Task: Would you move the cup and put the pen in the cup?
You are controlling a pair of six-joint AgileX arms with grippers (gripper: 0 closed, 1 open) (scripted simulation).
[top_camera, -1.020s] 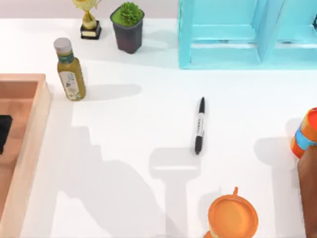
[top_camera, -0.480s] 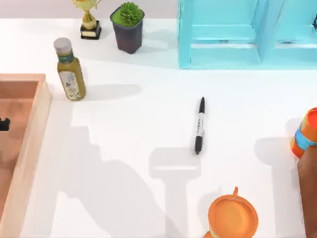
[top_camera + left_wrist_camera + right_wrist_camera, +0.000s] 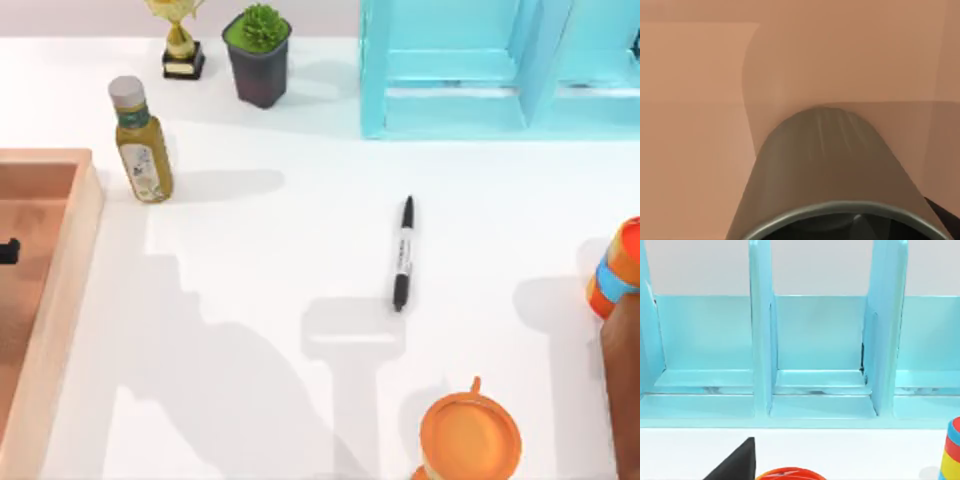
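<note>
The pen (image 3: 402, 253), black with a white label band, lies on the white table a little right of centre, pointing roughly front to back. The cup (image 3: 825, 175), dark olive-grey, looms very close in the left wrist view, its open rim nearest the camera and the wooden tray's floor (image 3: 695, 100) behind it. In the top view a small black part of my left gripper (image 3: 8, 250) shows over the wooden tray (image 3: 70, 260) at the table's left edge. A black wedge of my right gripper (image 3: 737, 465) shows in the right wrist view, which faces the turquoise shelf (image 3: 815, 355).
An olive-oil bottle (image 3: 140, 140), a trophy (image 3: 182, 40) and a potted plant (image 3: 258, 55) stand at the back left. The turquoise shelf (image 3: 500, 70) fills the back right. An orange mug (image 3: 470, 438) sits at the front, and an orange-and-blue striped object (image 3: 615, 270) at the right edge.
The black part of my left gripper over the tray slid left and shrank a second ago, then held still. The pen and the other things have not moved.
</note>
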